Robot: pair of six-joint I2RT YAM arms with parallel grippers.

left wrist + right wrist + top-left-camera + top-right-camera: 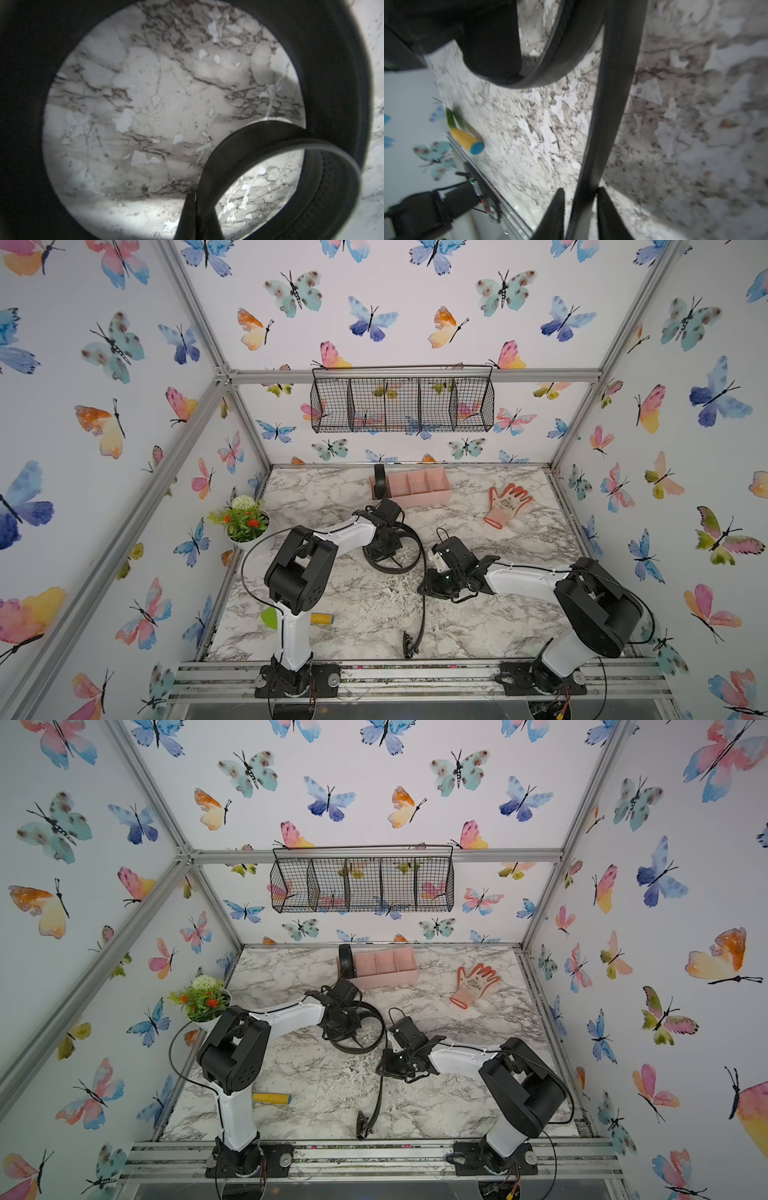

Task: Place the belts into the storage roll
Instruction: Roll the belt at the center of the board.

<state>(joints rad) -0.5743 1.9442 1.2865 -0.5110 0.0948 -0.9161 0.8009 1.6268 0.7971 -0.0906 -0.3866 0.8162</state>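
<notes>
One belt (379,482) in tray (432,500) (four compartments); left pincer (193,200) seemingly pinches second belt (423,614); right pincer (581,188) spread.

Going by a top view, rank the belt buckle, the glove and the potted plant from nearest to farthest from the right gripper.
From the right gripper:
1. belt buckle, close by, toward the front.
2. glove, toward the back right.
3. potted plant, far over at the left side.

The left arm (299,568) covers the middle of the yellow-handled tool (322,618); in the left wrist view the coiled belt (336,83) blurs and runs past the edges.
</notes>
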